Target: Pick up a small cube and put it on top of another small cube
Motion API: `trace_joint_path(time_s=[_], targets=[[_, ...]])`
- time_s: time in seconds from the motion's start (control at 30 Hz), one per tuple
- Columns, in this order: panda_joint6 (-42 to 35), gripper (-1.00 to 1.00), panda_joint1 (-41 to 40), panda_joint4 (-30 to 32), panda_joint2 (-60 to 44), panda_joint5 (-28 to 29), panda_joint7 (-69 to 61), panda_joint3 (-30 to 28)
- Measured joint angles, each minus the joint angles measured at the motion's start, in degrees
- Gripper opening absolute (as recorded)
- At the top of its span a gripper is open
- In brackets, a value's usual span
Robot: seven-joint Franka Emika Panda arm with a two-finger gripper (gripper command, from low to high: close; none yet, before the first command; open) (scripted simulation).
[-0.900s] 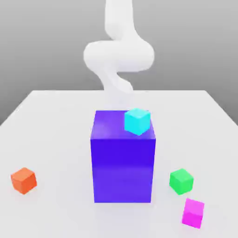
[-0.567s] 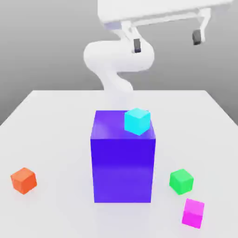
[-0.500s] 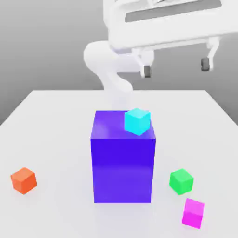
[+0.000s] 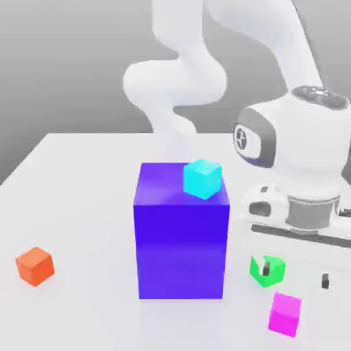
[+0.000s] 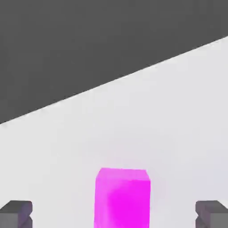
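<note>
The small cube (image 4: 284, 314), bright magenta-pink, sits on the white worktop (image 4: 82, 206) at the front of the exterior view's right, just in front of the green cube (image 4: 267, 268). In the hand view it lies centred between the two dark fingertips (image 5: 17, 213). The gripper (image 4: 291, 273) hangs just above it, spread wide and empty, touching nothing. To grasp well, I judge it should descend straight, keep the cube centred, close on flat opposite faces, and avoid nudging the green cube, with the tall blue block (image 4: 181, 233) and its cyan cube (image 4: 202, 178) farther back.
</note>
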State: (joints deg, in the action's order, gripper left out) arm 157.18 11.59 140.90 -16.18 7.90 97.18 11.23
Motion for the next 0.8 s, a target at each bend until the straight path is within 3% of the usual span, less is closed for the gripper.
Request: trace_joint_path(time_s=[0.1,0.13,0.37,0.53,0.8], targets=[[4.55,0.00,2.17,-1.11,-6.22,2.72,2.54,-2.49],[6.13,-1.00,2.93,-1.55,-8.27,3.38,3.11,-3.39],[6.65,-1.00,3.15,-1.64,-8.79,3.60,3.31,-3.64],[-0.04,-1.00,1.04,0.41,0.02,-0.46,0.56,-0.63],[-2.37,-1.00,3.48,11.16,13.57,-9.93,13.17,2.58]])
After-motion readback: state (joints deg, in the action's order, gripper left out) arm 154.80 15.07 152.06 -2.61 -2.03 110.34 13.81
